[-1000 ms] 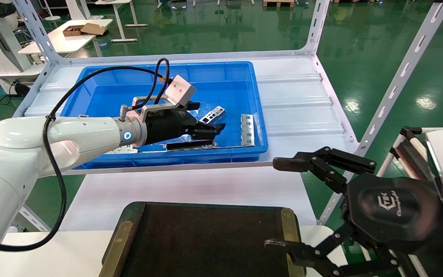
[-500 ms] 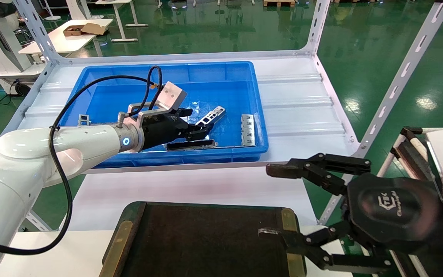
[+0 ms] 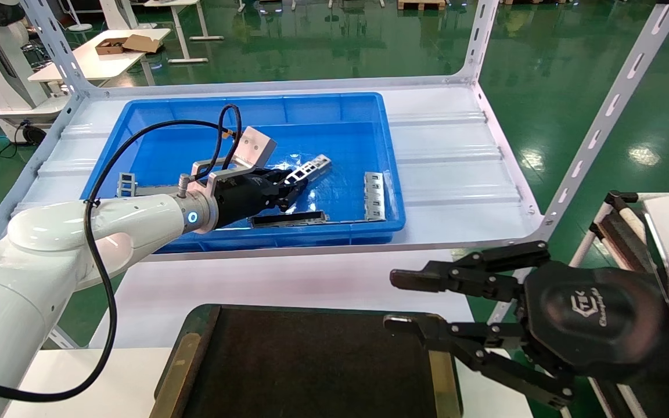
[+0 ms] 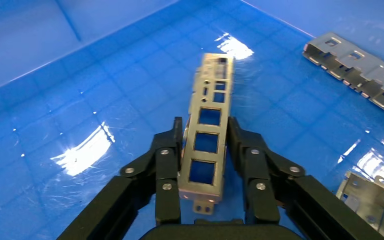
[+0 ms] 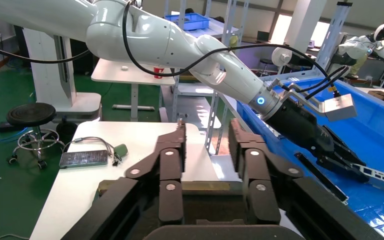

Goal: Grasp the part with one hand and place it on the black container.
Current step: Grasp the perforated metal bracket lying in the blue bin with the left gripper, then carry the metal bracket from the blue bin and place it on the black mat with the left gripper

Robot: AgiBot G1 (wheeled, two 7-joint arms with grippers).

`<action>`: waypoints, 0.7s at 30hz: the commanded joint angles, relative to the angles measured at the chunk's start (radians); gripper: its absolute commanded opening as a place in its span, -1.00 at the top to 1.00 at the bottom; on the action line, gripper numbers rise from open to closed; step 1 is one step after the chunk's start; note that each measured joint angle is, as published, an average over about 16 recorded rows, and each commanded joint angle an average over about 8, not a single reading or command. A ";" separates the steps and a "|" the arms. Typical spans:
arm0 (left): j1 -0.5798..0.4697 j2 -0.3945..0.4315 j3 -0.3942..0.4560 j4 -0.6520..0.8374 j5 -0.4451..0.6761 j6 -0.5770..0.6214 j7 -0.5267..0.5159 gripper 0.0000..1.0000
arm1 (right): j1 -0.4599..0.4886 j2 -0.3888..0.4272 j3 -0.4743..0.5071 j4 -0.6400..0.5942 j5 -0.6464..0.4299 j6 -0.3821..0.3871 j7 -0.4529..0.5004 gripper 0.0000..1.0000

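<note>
Right now the left hand (image 3: 286, 188) is reaching into the big blue plastic bin (image 3: 160, 116) and is pinching the narrow silver metal part (image 4: 206, 131) with its row of square holes between its two black fingers (image 4: 167, 167). The silver part is sticking out past the fingertips and is tilting up over the blue bin floor. A dark long strip (image 3: 288, 219) is lying in the bin just beside the left hand, and a grey stack of brackets (image 3: 373, 195) is lying nearby toward the right wall of the bin. The right hand (image 3: 401, 301) is hanging over the right edge of the wide flat black container (image 3: 311, 360) with brass-coloured sides, with its fingers spread apart and holding nothing. The black container is sitting on the white surface (image 3: 288, 281), in front of the bin.
</note>
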 commanded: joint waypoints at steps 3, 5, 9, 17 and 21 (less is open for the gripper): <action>0.001 -0.002 0.008 -0.012 -0.015 -0.012 -0.012 1.00 | 0.000 0.000 0.000 0.000 0.000 0.000 0.000 1.00; -0.006 -0.006 0.008 -0.019 -0.028 0.001 -0.014 1.00 | 0.000 0.000 0.000 0.000 0.000 0.000 0.000 1.00; -0.025 -0.025 0.001 -0.034 -0.057 0.076 -0.008 1.00 | 0.000 0.000 0.000 0.000 0.000 0.000 0.000 1.00; -0.042 -0.125 -0.045 -0.092 -0.160 0.476 0.035 1.00 | 0.000 0.000 0.000 0.000 0.000 0.000 0.000 1.00; -0.029 -0.171 -0.064 -0.110 -0.209 0.683 0.060 1.00 | 0.000 0.000 0.000 0.000 0.000 0.000 0.000 1.00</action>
